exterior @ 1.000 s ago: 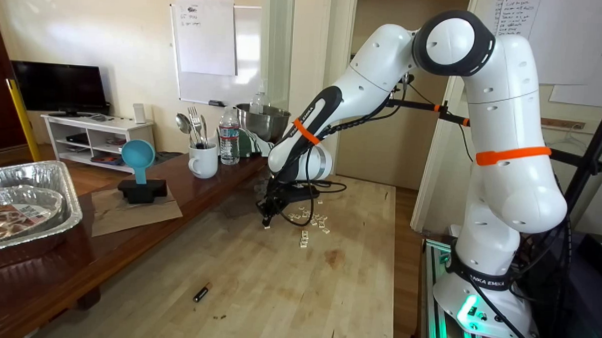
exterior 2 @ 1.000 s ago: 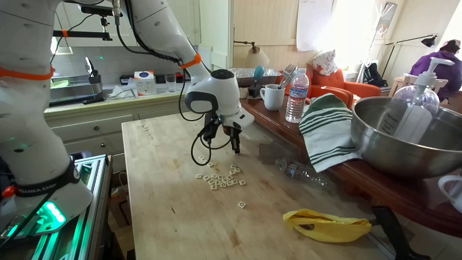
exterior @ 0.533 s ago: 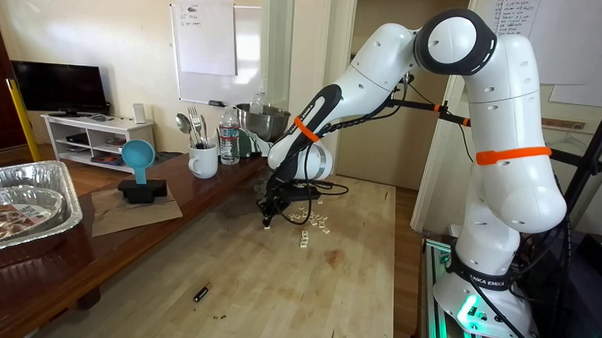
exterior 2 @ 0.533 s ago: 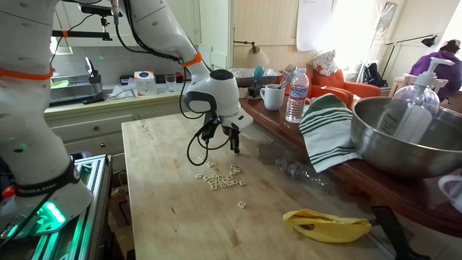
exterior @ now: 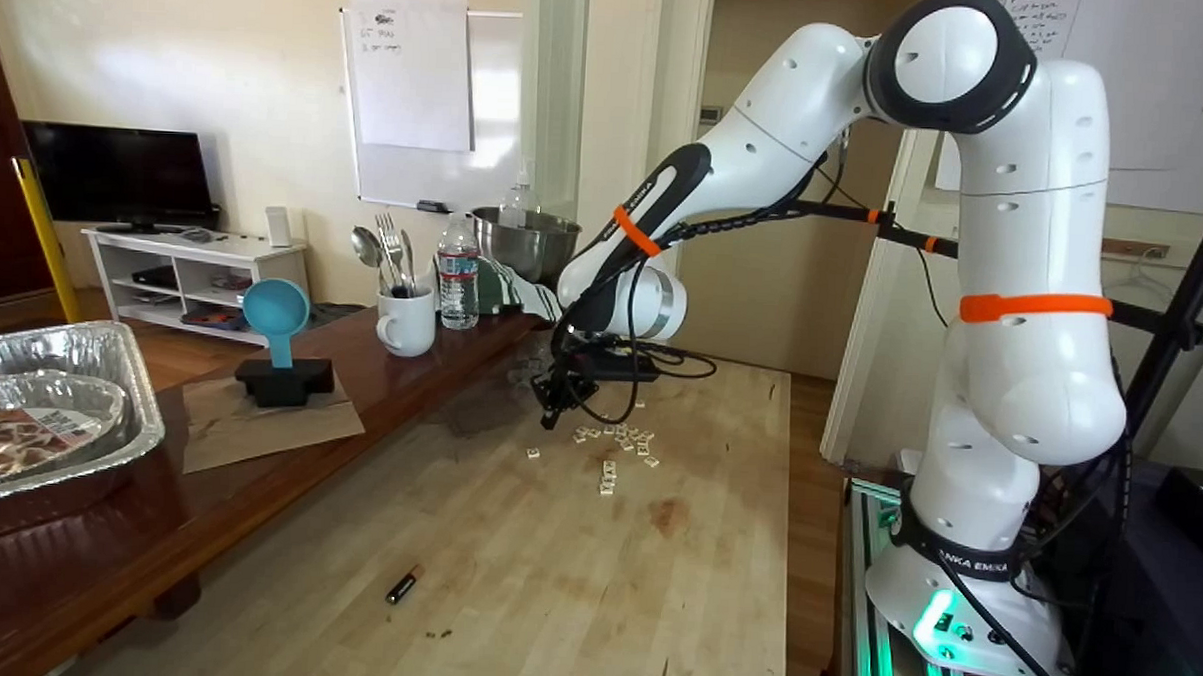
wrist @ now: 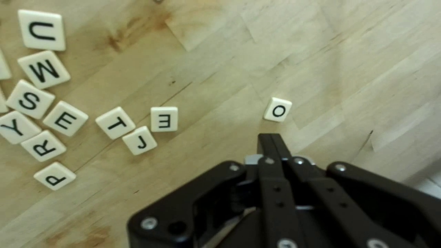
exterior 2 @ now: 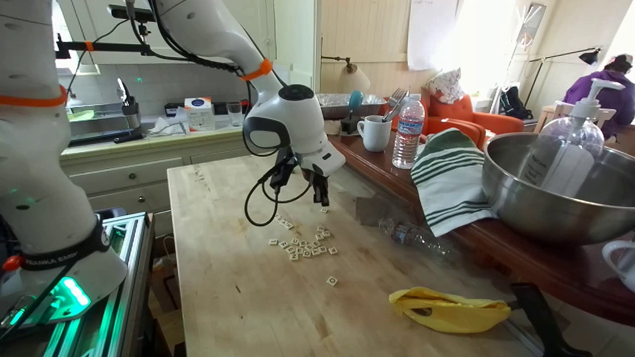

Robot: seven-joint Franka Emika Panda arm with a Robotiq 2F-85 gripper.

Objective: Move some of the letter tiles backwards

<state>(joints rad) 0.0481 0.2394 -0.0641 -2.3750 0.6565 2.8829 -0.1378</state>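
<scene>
The letter tiles lie flat and scattered on the wooden table [exterior: 553, 576]. A loose cluster shows in both exterior views [exterior: 643, 447] [exterior 2: 306, 253], and a short row of tiles [exterior 2: 286, 224] lies beside it. In the wrist view, tiles such as E [wrist: 164, 119], T [wrist: 115, 123] and U [wrist: 42, 30] lie to the left. A lone O tile [wrist: 278, 109] lies just ahead of my fingertips; it also shows in both exterior views [exterior: 532, 453] [exterior 2: 324, 210]. My gripper [wrist: 270, 135] is shut and empty, a little above the table. Another O tile [exterior 2: 332, 281] lies apart.
A raised dark wood counter [exterior 2: 421, 188] borders the table, with a mug [exterior 2: 375, 134], a water bottle [exterior 2: 409, 131], a towel [exterior 2: 449, 173] and a metal bowl [exterior 2: 560, 198]. A clear bottle [exterior 2: 414, 238], a yellow banana-like item [exterior 2: 449, 310] and a battery [exterior: 404, 584] lie on the table.
My gripper stayed low at the lone O tile, then lifted and drew back slightly toward the robot's base. That tile is now uncovered. The tiles show no visible shift.
</scene>
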